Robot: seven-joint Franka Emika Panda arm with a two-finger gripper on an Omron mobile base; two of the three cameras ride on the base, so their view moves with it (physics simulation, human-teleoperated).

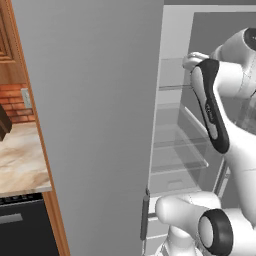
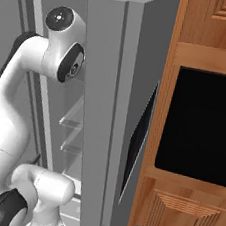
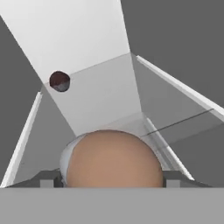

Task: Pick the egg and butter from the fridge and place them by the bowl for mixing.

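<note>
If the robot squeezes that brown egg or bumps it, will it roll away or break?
The egg looks smooth and rounded, so a nudge would probably send it rolling along the fridge shelf. That curved shell may also slip between the fingers standing either side of it. Being an egg, it likely cracks under a hard squeeze.

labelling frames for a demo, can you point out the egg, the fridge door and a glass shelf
egg [image 3: 113, 158], hand view, middle of its brown shell
fridge door [image 1: 95, 125], left base view, flat grey outer face
glass shelf [image 1: 177, 162], left base view, clear top surface
</note>
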